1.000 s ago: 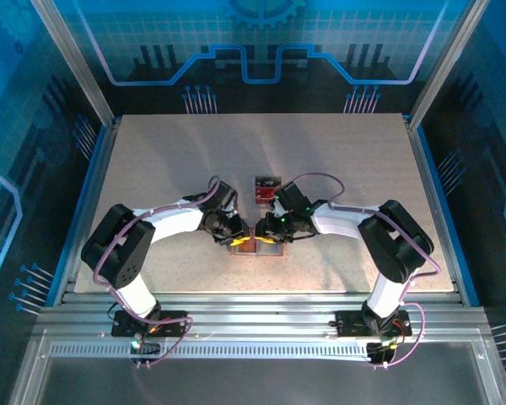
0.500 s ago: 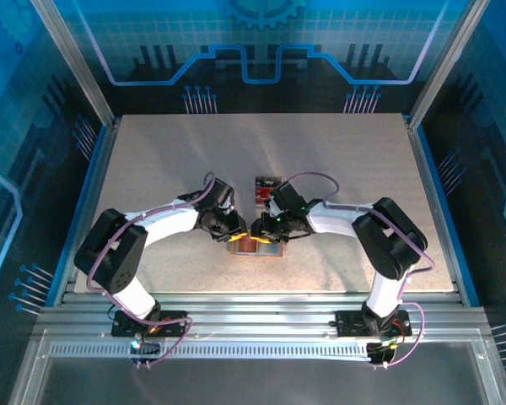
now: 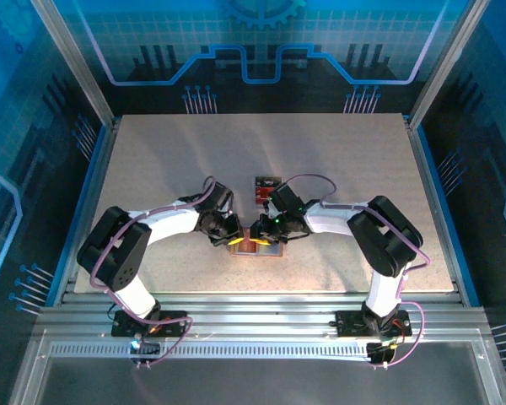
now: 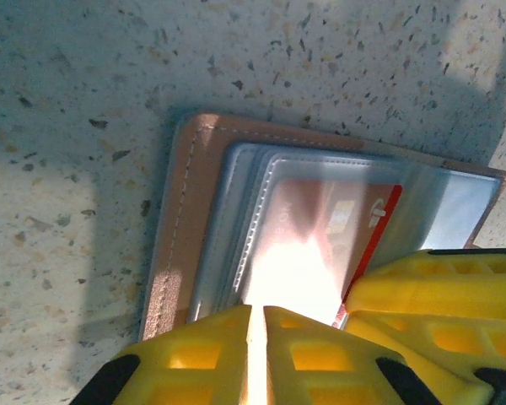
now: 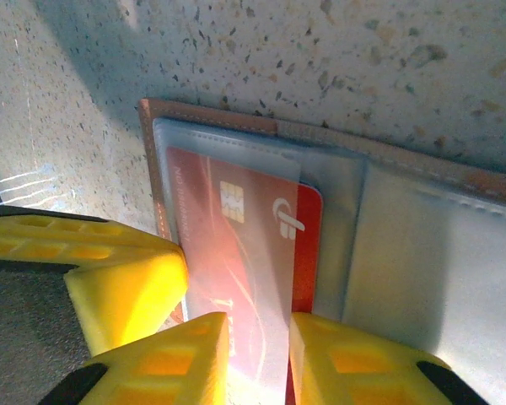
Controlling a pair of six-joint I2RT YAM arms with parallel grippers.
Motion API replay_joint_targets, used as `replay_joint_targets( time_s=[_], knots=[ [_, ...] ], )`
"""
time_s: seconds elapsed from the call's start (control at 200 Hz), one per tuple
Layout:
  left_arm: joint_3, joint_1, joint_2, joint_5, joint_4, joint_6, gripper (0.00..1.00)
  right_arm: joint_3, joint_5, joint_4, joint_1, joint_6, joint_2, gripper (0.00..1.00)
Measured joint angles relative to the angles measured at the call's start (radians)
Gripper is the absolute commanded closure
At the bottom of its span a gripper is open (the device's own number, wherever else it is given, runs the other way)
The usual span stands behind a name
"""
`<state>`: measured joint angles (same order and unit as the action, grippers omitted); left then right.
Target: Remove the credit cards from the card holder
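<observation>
One credit card (image 5: pixel 236 245), long axis toward slightly parted right hand (image 5: pixel 260 363) astride it; left hand (image 4: pixel 257 346) closed.

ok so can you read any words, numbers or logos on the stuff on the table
Red plastic card in the open tan-brown leather wallet: a white swirl logo, no letters; the faint print along its edge is too blurred to read.
Small red and dark pile of cards: pale marks, too small to read.
No legible words or numbers.

We're looking at a robot lab cell: speckled table (image 3: pixel 152 169) boxed in by aluminium rails (image 3: pixel 253 325), blue circuit-print panels (image 3: pixel 261 42) all round, left arm (image 3: pixel 164 221) and right arm (image 3: pixel 337 218) bolted at the table's near edge.
</observation>
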<state>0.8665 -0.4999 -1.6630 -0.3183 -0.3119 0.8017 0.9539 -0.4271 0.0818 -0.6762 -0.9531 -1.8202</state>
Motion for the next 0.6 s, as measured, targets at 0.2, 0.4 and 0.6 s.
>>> replay_joint_targets(
  time_s=[0.2, 0.4, 0.6],
  knots=[
    [0.000, 0.000, -0.005, -0.004, 0.003, 0.000, 0.88, 0.019, 0.023, 0.039, -0.005, 0.010, 0.000, 0.74],
    [0.000, 0.000, -0.006, -0.011, 0.003, 0.000, 0.89, 0.044, 0.057, 0.101, -0.006, 0.037, 0.000, 0.74],
    [0.000, 0.000, -0.006, -0.011, 0.003, 0.000, 0.88, 0.054, 0.072, 0.139, -0.006, 0.050, 0.005, 0.74]
  ],
)
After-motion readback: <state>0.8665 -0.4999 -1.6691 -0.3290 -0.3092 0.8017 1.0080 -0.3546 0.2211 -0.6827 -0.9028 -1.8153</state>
